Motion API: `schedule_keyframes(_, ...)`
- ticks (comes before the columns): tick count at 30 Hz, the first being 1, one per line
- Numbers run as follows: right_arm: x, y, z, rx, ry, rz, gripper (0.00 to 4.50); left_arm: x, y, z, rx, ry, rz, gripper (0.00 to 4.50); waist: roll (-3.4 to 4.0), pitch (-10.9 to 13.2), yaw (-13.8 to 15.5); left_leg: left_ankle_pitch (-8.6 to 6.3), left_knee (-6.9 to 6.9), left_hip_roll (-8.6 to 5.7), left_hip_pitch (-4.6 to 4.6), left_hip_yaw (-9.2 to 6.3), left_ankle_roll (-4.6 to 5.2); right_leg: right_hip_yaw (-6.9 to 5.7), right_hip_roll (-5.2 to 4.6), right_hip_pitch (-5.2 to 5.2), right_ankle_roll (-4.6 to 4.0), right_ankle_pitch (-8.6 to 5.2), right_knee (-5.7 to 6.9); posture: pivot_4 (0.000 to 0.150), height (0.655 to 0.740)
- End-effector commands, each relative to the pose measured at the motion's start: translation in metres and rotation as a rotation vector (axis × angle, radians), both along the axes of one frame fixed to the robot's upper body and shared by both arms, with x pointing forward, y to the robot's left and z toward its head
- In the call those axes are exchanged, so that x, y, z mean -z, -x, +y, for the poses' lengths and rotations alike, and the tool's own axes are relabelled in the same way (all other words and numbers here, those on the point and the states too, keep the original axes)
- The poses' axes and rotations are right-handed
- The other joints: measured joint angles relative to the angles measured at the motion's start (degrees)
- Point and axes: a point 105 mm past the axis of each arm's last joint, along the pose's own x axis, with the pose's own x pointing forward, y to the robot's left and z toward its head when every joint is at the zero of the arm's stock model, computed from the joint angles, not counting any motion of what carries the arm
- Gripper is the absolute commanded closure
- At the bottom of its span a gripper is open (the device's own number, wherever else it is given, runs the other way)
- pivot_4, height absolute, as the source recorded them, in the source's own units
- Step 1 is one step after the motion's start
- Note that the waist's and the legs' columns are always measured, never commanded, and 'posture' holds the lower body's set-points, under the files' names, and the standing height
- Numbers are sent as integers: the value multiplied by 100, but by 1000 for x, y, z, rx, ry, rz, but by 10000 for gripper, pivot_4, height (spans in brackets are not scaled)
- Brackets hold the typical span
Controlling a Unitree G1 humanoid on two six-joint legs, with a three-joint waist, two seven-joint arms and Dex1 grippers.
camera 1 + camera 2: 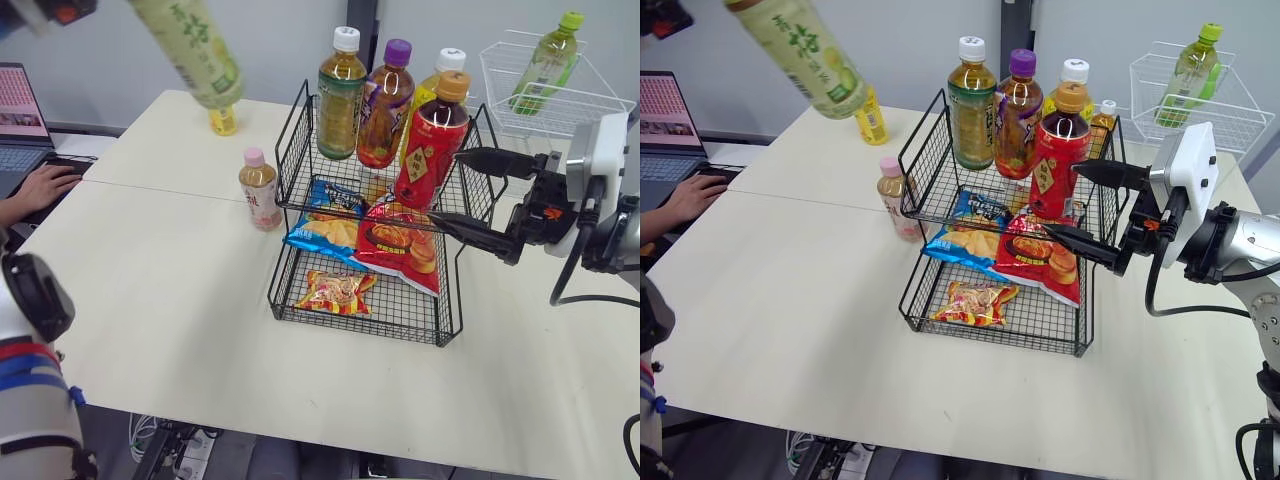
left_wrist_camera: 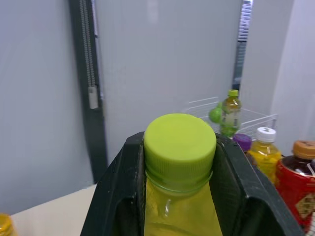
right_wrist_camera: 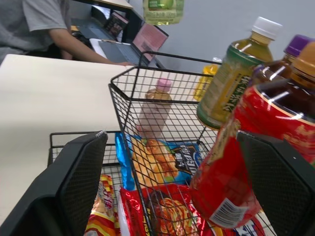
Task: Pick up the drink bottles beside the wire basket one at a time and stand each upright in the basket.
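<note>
Holding a pale green tea bottle [image 1: 190, 45] by the neck, the left gripper [image 2: 180, 169] has its two black fingers clamped just under the lime cap [image 2: 179, 142], and the bottle hangs tilted in the air above the far left corner of the table [image 1: 160, 280], clear of the surface. The right gripper [image 1: 447, 190] reaches in from the table's right edge with its fingers spread wide beside the red-labelled bottle [image 1: 430, 150], which stands at the right end of the upper tier of the black wire basket [image 1: 290, 150]; whether either finger touches it cannot be told. Three more bottles stand upright in that tier: one with a green label [image 1: 341, 95], one with a purple cap [image 1: 385, 105] and a yellow one [image 1: 445, 65]. Snack bags [image 1: 400, 245] lie in the lower tier. A small pink-capped bottle [image 1: 260, 190] stands on the table just beside the basket's left wall, and a small yellow bottle [image 1: 223, 120] stands near the far edge. A person's hand [image 1: 40, 188] rests at a laptop [image 1: 18, 115] off the left edge.
</note>
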Motion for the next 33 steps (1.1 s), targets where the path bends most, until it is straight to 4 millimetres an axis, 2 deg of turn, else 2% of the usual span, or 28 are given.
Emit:
schedule_keyframes(1, -4, 4, -6, 40, -11, -27, 0, -23, 15, -37, 176, -43, -58, 31512, 0, 0, -2, 0, 1, -1, -5, -1, 0, 2, 0, -1, 0, 0, -2, 1500, 7148)
schedule_keyframes(7, -4, 7, -11, 77, -17, -42, 0, -10, 7, -82, 354, -109, -15, 31512, 16, 10, -90, 2, -2, -2, -8, 3, -3, 10, 1, -12, -2, 1, 1, 1500, 7148)
schedule_keyframes(11, -9, 10, -15, 104, -34, -59, 0, 17, -5, -110, 407, -202, -11, 31512, 21, 12, -132, 3, 1, -1, -8, 2, -3, 11, 2, -17, 1, -1, 15, 1500, 7148)
schedule_keyframes(15, -11, 13, -17, 112, -32, -57, 0, 39, -12, -125, 436, -269, -16, 31512, 24, 13, -157, 4, 2, -2, -2, 5, -4, 18, 1, -16, 2, -1, 23, 1500, 7148)
schedule_keyframes(25, -11, 16, -22, 149, -13, -54, 0, 71, -24, -134, 451, -312, -3, 31512, 25, 14, -146, 4, 3, -3, -4, 6, -4, 20, 0, -15, 0, 0, 21, 1500, 7148)
schedule_keyframes(33, -10, 17, -23, 148, -21, -43, 0, 80, -31, -139, 439, -326, -10, 31512, 26, 13, -147, 3, 8, -4, 1, 3, -1, 19, 0, -10, 3, -2, 27, 1500, 7148)
